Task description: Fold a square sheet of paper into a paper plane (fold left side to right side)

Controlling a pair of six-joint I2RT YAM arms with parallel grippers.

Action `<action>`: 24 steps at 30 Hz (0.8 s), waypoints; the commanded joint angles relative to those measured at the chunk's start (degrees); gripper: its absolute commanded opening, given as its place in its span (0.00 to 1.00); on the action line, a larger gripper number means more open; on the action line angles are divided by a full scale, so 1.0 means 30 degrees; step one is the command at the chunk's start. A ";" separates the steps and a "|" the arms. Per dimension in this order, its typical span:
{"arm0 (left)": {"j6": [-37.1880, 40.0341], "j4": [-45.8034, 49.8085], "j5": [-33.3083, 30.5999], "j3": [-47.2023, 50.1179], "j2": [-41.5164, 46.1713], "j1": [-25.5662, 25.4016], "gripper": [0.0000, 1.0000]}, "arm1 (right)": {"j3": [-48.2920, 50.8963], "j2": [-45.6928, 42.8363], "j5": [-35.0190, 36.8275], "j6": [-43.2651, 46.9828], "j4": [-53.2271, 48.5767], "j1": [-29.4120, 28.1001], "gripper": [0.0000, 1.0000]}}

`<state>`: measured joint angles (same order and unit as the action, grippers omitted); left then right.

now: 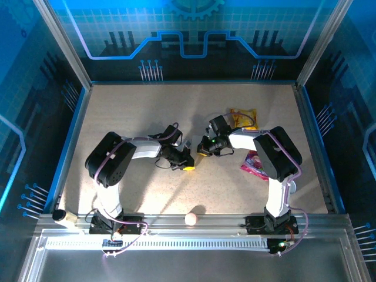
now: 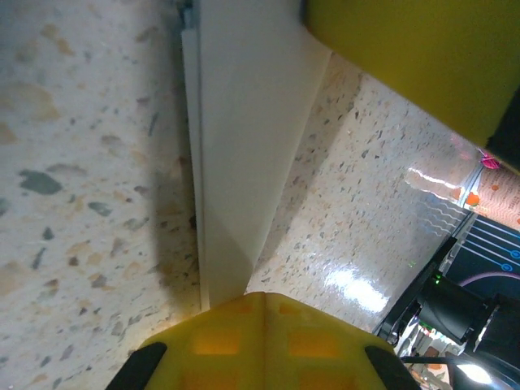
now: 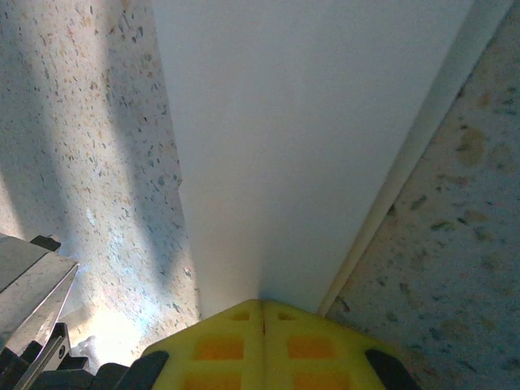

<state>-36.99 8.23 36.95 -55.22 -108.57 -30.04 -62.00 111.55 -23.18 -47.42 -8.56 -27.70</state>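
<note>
- The folded white paper (image 2: 236, 162) spans between both claws over the middle of the table (image 1: 147, 106), its layered edges showing.
- The left gripper (image 2: 260, 302) is clamped on one end, and the paper runs from it toward the right gripper.
- The right gripper (image 3: 262, 307) pinches the other end likewise.
- A yellow snack packet (image 1: 244, 117) lies at 2 o'clock from them, and a pink wrapper (image 1: 254, 164) at 3 o'clock.

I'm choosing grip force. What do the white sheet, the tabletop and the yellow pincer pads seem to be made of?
White sheet: thin matte paper, layered edges along a crease. Tabletop: speckled, terrazzo-like stone or laminate, glossy glare. Right pincer pads: probably moulded yellow plastic, square recesses.
</note>
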 commanded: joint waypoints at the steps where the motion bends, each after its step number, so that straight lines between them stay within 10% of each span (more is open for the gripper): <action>1: 0.0347 0.0421 0.0311 0.0455 -0.0422 -0.0060 0.00 | 0.0345 0.1213 0.1565 0.0369 -0.2212 -0.0287 0.00; 24: 0.0301 0.0131 -0.0099 0.2549 0.0652 -0.0301 0.00 | -0.0375 0.1548 0.1924 0.0806 -0.3310 -0.0258 0.00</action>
<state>-37.01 2.04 37.32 -50.35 -106.94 -30.11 -64.25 112.42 -23.20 -46.15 -11.97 -27.75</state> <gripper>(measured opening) 0.065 0.061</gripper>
